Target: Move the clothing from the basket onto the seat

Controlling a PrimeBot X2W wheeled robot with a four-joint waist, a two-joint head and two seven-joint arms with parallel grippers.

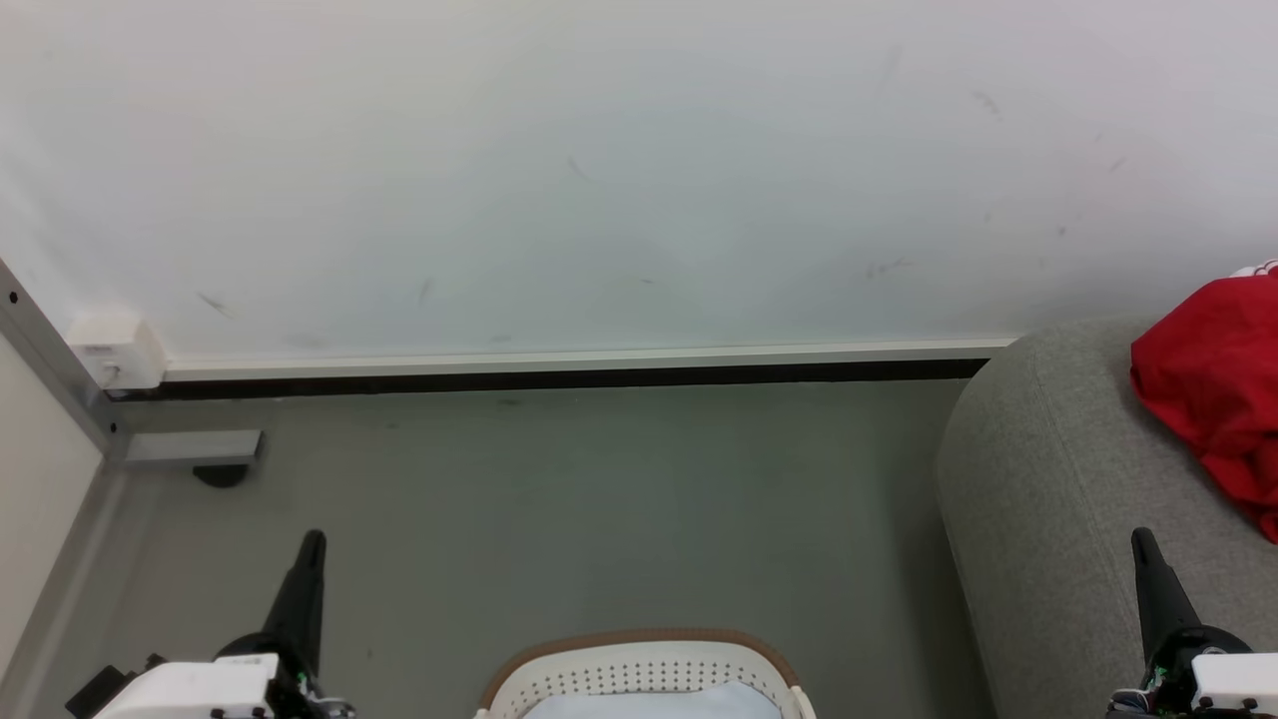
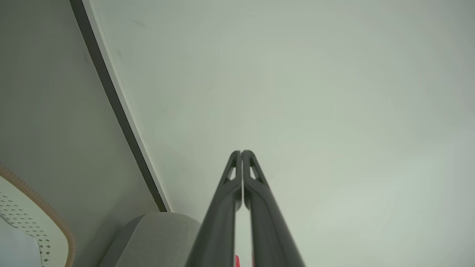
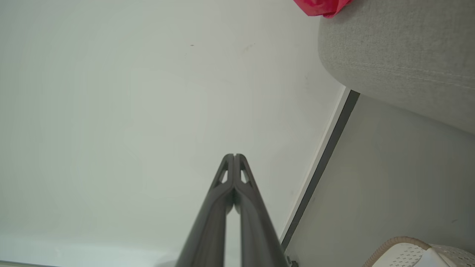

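Left gripper (image 1: 312,544): both dark fingers pressed together tip to tip, nothing between them; aimed at the wall.
Right gripper (image 1: 1141,541): fingers likewise closed flat against each other, empty; tips raised over the front part of the seat.
Basket (image 1: 639,639): sat on the floor between the two grippers, nearer the robot than their tips and touching neither; cream, perforated, with a brown rim.
Pale cloth (image 1: 654,704): lay inside the basket, bluish-white.
Seat (image 1: 1048,479): grey rounded upholstery directly beneath and beside the right gripper, well to the right of the left gripper.
Clothing (image 1: 1213,389): red jersey lay bunched on the seat, ahead of the right gripper's tips and a little to their right, clear of the fingers; a bit of white trim showed at its upper edge.
Floor (image 1: 599,499): bare grey, stretched ahead of the left gripper.
Skirting (image 1: 579,374): dark strip beyond both sets of fingertips, at the foot of the wall.
Wall (image 1: 639,180): pale and scuffed, farthest out.
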